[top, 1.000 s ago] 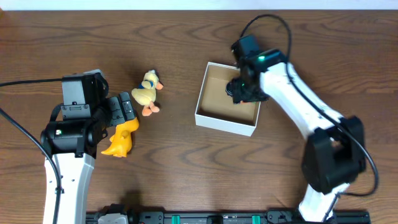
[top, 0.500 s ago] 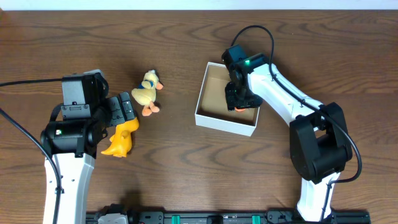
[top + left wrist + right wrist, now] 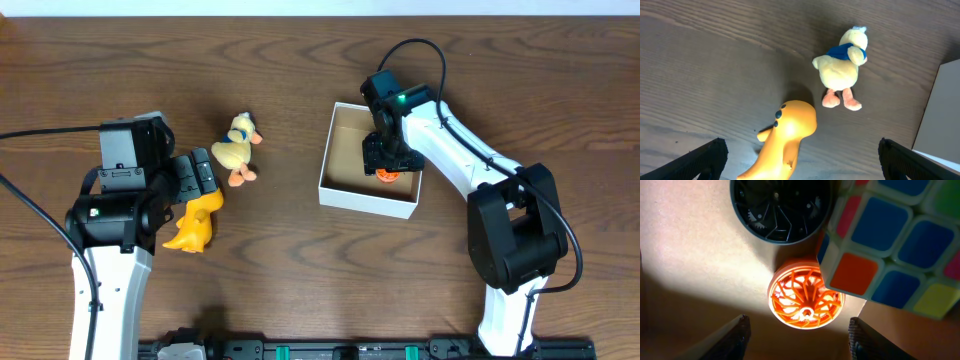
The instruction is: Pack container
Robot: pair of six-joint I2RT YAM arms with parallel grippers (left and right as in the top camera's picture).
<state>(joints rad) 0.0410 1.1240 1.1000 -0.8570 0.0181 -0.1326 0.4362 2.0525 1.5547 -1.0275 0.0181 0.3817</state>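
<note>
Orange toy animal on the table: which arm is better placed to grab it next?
Left, probably. The open left gripper hangs by the orange toy animal; the right gripper is across the table inside the container.

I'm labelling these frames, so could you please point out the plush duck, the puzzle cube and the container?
plush duck [image 3: 838, 75]: left wrist view, yellow body.
puzzle cube [image 3: 887, 227]: right wrist view, blue tile.
container [image 3: 366, 201]: overhead view, white front wall.

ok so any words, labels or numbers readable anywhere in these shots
None readable: no print shows on the white cardboard box, the multicoloured puzzle cube, the orange spoked plastic disc, the yellow plush duck or the orange-yellow toy figure.
</note>
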